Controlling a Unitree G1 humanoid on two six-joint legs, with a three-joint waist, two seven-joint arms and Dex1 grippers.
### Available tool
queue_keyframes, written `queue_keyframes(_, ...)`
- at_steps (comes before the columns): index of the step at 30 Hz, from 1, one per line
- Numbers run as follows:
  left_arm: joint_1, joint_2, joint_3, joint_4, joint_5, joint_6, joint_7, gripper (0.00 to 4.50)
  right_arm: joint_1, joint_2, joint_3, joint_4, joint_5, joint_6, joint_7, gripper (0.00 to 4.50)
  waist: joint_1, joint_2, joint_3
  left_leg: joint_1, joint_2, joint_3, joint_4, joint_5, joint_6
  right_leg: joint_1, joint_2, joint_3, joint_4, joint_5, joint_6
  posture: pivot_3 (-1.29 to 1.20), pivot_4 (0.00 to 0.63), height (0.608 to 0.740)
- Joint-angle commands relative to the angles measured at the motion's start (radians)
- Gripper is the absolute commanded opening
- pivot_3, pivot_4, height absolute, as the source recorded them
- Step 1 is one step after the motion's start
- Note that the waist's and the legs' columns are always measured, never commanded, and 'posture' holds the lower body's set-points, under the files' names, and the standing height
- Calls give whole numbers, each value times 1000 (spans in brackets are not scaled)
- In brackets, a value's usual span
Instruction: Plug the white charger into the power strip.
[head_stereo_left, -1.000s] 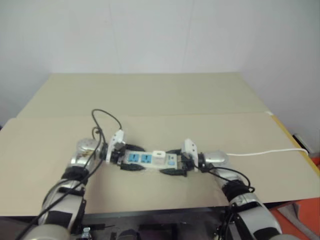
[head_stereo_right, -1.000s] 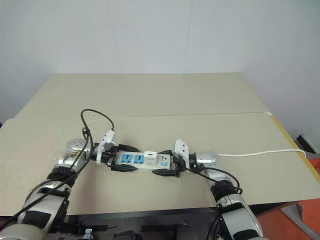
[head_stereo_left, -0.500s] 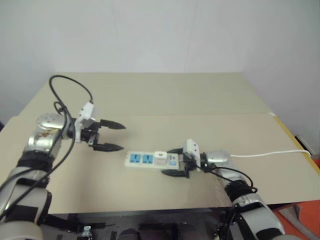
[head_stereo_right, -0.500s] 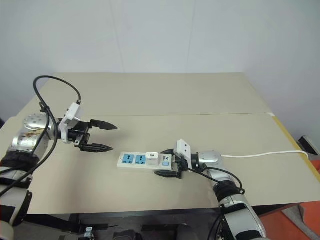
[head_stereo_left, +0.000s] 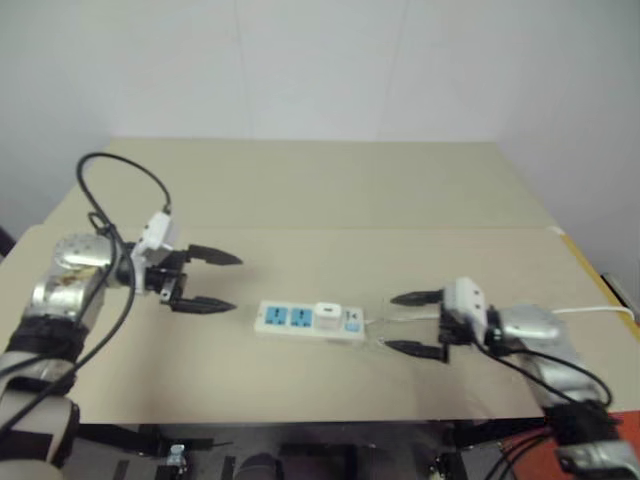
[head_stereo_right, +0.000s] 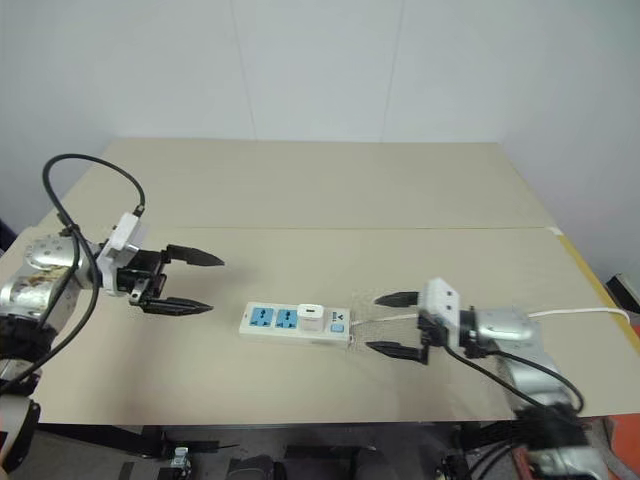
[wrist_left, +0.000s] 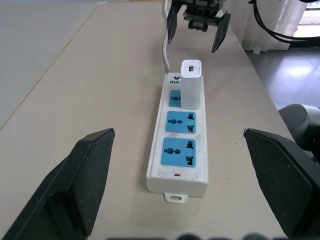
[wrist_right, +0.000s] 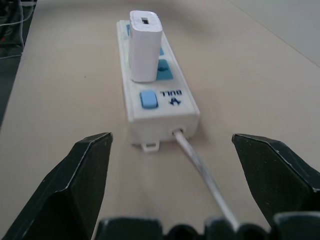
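White charger (head_stereo_left: 326, 314) stands upright, seated in the power strip (head_stereo_left: 308, 321); left gripper (head_stereo_left: 205, 281) and right gripper (head_stereo_left: 413, 323) flank it, jaws wide, holding nothing.

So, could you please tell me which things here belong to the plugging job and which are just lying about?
Job:
- white charger, standing in the power strip
- the strip's cord

Lying about:
- nothing else on the table
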Motion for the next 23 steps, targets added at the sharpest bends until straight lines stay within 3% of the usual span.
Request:
queue_keyframes(1, 52, 11, 90, -76, 2, 30, -3, 4500, 81, -75, -120, -106, 72, 54, -11, 4472, 0, 0, 0, 0, 0, 0, 0, 0, 0, 0, 0, 0, 0, 0, 0, 0, 150, 740)
queue_keyframes(8, 204, 24, 192, -244, 19, 118, 57, 4500, 243, -151, -287, -212, 168, 179, -56, 4472, -1, 0, 0, 1, 1, 0, 0, 0, 0, 1, 0, 0, 0, -2, 4, 0, 150, 740)
queue_keyframes(16, 248, 8, 230, -340, 58, 183, 131, 4500, 242, -150, -272, -238, 160, 213, -101, 4472, 0, 0, 0, 4, 0, 0, 0, 1, -1, 3, 0, 1, 0, -3, 7, 0, 150, 740)
queue_keyframes(23, 274, -6, 242, -412, 64, 244, 182, 4500, 208, -102, -225, -191, 110, 131, -104, 4472, 0, 0, 0, 3, 0, 0, 0, 1, -1, 3, 0, 1, -1, -3, 7, 0, 150, 740)
